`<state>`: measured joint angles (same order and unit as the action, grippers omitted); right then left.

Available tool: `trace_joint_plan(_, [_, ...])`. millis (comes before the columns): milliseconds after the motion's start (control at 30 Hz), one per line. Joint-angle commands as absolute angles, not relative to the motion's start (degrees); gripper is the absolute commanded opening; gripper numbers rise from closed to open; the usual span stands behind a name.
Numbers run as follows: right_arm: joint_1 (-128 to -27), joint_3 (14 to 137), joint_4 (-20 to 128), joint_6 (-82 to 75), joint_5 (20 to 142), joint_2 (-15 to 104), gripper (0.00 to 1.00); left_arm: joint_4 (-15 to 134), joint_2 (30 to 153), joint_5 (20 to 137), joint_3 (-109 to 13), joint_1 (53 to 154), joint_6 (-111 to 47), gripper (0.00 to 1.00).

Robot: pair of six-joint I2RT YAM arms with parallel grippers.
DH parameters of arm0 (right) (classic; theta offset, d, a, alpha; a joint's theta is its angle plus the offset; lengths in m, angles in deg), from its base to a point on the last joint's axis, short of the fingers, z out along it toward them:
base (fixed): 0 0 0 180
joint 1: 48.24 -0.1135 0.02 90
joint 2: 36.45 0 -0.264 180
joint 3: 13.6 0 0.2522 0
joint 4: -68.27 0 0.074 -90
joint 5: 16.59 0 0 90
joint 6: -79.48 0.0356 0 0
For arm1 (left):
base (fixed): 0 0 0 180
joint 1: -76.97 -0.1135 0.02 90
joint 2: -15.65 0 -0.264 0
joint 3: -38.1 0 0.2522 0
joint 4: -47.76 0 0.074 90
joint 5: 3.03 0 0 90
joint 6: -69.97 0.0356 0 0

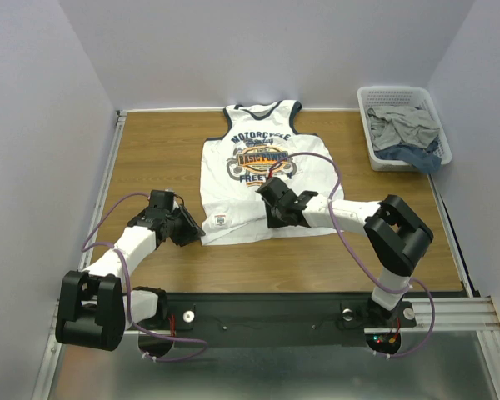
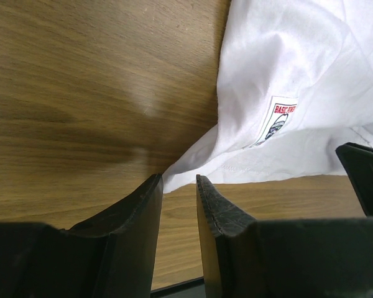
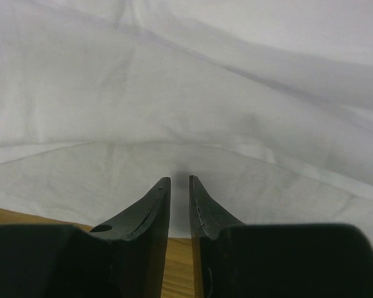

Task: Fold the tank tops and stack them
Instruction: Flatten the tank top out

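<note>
A white tank top point(image 1: 262, 179) with navy trim and a "MOTORCYCLE" chest print lies spread flat on the wooden table, neck toward the far wall. My left gripper point(image 1: 192, 231) sits low at its bottom-left corner. In the left wrist view the left gripper point(image 2: 179, 179) is open, and the corner of the tank top point(image 2: 286, 62) ends right at the fingertips, with bare wood between the fingers. My right gripper point(image 1: 271, 212) rests over the lower middle of the shirt. In the right wrist view the right gripper point(image 3: 179, 180) stands slightly open above the white tank top point(image 3: 174, 93), pinching nothing.
A white plastic basket point(image 1: 400, 89) at the far right holds crumpled grey and blue clothes point(image 1: 408, 129). Bare wooden table point(image 1: 158, 158) lies left of the shirt. A metal rail point(image 1: 450, 312) runs along the near edge by the arm bases.
</note>
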<state>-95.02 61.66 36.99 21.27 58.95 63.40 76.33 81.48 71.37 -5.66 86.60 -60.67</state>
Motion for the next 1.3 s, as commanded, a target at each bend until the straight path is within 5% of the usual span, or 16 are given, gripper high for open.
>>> trace_joint_plan(0, [-96.58,65.9,37.89,19.89,59.17,66.82,0.25,76.11,80.43,71.94,-6.78,86.73,-60.02,0.4])
trace_joint_plan(1267, [-96.58,77.24,40.09,17.96,42.65,75.44,0.4,75.85,79.73,71.41,-6.69,86.99,-59.84,0.4])
